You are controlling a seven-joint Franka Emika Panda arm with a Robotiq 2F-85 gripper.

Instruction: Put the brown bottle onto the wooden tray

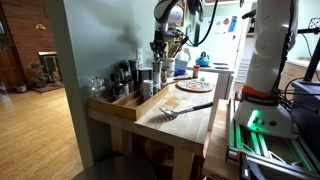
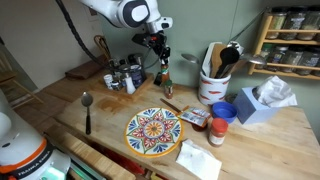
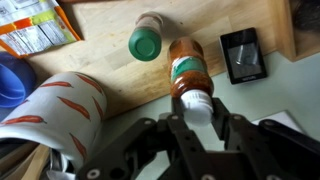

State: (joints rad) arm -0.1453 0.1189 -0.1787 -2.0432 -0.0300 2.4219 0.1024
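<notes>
- Pincer point(image 3: 197, 116) fingers are sitting apart on either side of the white cap of the brown bottle point(image 3: 187, 72) in the wrist view. They are pressing on the cap.
- The brown bottle is being held upright above the worktop point(image 2: 100, 128), directly beneath the pincer and just beside a green-capped bottle point(image 3: 147, 41).
- It is being held outside the wooden tray point(image 1: 122, 108), which is carrying a row of darker bottles.
- The arm is coming in from above in both exterior views, with the wrist pointing straight down over the bottle.
- An exterior view is showing a painted plate point(image 2: 153, 131) and a spoon point(image 2: 87, 110) nearer the front edge.
- The wrist view is showing the bottle tops, a black square item point(image 3: 243, 55) and a white crock point(image 3: 60, 112) with red markings.
</notes>
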